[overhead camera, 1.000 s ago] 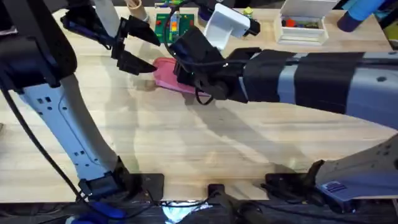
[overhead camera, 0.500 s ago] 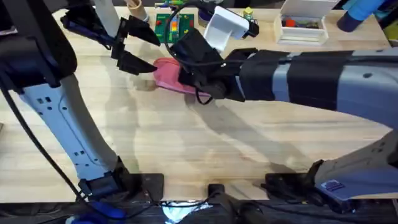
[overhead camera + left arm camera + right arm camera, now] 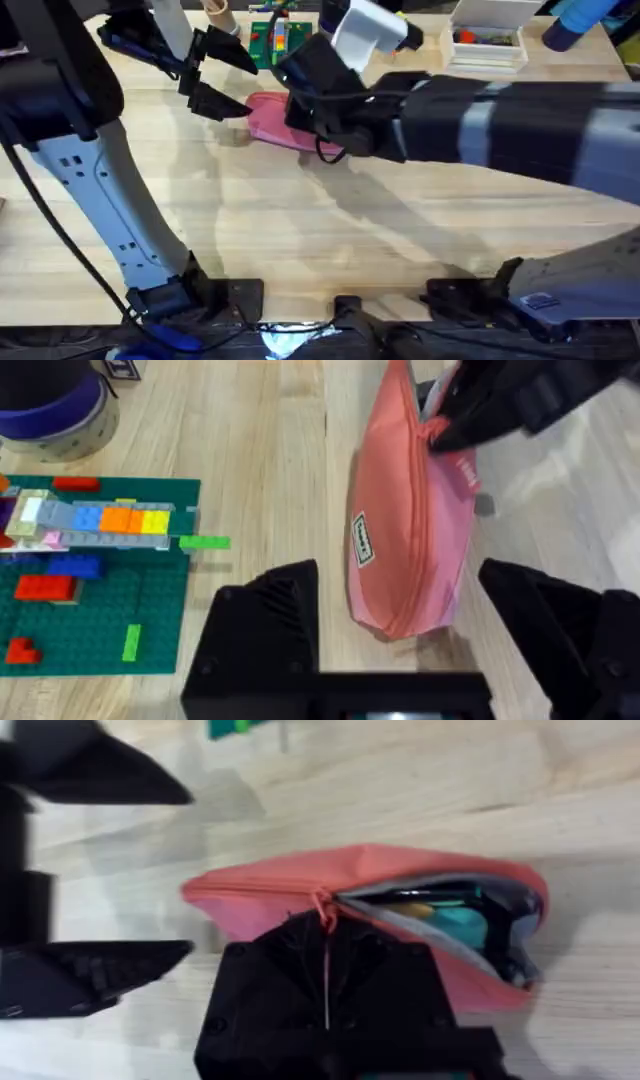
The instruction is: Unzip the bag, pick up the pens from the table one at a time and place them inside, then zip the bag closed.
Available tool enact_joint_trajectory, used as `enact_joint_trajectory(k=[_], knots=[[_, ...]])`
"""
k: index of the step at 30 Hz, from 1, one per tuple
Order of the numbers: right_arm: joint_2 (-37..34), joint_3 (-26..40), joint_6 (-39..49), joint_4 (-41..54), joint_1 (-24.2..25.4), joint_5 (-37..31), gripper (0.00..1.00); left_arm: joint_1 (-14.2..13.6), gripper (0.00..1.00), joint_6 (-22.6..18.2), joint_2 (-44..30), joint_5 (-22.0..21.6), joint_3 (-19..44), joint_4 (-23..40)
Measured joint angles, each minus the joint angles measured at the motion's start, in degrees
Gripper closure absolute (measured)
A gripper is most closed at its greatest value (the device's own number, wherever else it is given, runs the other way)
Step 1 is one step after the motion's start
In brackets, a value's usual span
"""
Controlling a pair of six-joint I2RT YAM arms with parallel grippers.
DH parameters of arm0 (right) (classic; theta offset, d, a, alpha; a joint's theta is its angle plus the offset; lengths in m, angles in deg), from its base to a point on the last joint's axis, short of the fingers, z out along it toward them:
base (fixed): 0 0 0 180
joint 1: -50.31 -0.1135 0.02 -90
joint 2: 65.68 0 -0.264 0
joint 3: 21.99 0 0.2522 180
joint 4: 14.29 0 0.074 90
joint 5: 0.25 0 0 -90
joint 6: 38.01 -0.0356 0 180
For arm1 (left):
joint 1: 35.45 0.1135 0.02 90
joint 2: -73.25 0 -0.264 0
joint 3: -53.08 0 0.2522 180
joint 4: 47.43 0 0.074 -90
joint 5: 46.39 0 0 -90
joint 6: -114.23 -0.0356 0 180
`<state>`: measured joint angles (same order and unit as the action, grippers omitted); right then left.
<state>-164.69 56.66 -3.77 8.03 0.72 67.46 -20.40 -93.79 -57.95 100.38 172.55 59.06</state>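
The pink bag (image 3: 265, 118) lies on the table (image 3: 300, 230) at the far middle. Its zipper is closed along the end near my left gripper and gapes at the other end (image 3: 470, 915), where teal and dark shapes show inside. My right gripper (image 3: 325, 935) is shut on the zipper pull (image 3: 322, 905) at mid-length of the bag (image 3: 290, 880). My left gripper (image 3: 410, 630) stands open, its fingers (image 3: 265, 620) on either side of the closed end of the bag (image 3: 410, 540) without touching it. The pens are hidden.
A green brick baseplate (image 3: 90, 610) with coloured bricks lies beside the bag. A tape roll (image 3: 50, 410) stands behind it. A white box (image 3: 487, 40) and a blue object (image 3: 590, 20) are at the far right. The near half of the table is bare wood.
My right arm has risen slightly over the bag. The left gripper and the bag have stayed put.
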Motion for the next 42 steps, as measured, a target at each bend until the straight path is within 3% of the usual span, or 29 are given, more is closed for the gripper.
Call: enact_joint_trajectory(k=[6, 16, 19, 25, 29, 32, 37, 38, 42], knots=[[3.96, 0.00, 1.72, 0.07, 0.00, 0.71, 0.971, -0.02, 0.007, 0.00, 0.00, -1.21, 0.00, 0.03], [4.03, 0.00, 2.19, -0.20, 0.00, 0.98, 0.971, -0.26, 0.007, 0.00, 0.00, -1.55, 0.00, 0.02], [4.03, 0.00, 2.20, -0.22, 0.00, 1.04, 0.971, -0.51, 0.076, 0.00, 0.00, -1.58, 0.00, -0.04], [4.03, 0.00, 2.21, -0.24, 0.00, 1.09, 0.971, -1.69, 0.083, 0.00, 0.00, -2.44, 0.00, -0.63], [4.03, 0.00, 2.20, -0.24, 0.00, 1.09, 0.971, -3.43, 0.143, 0.00, 0.00, -3.87, 0.00, -0.66], [4.02, 0.00, 2.21, -0.26, 0.01, 1.09, 0.971, -4.05, 0.299, 0.07, 0.00, -4.88, 0.00, -0.63], [4.03, 0.00, 2.20, -0.33, 0.40, 1.11, 0.971, -4.61, 0.917, 0.00, 0.00, -5.75, 0.00, -0.68], [4.03, 0.00, 2.20, -0.37, 0.61, 1.11, 0.971, -4.70, 0.955, 0.00, -0.02, -6.00, -0.02, -0.83], [4.03, 0.00, 2.46, -0.30, 0.63, 1.11, 0.971, -4.70, 0.957, 0.00, 0.00, -6.02, 0.00, -0.81]])
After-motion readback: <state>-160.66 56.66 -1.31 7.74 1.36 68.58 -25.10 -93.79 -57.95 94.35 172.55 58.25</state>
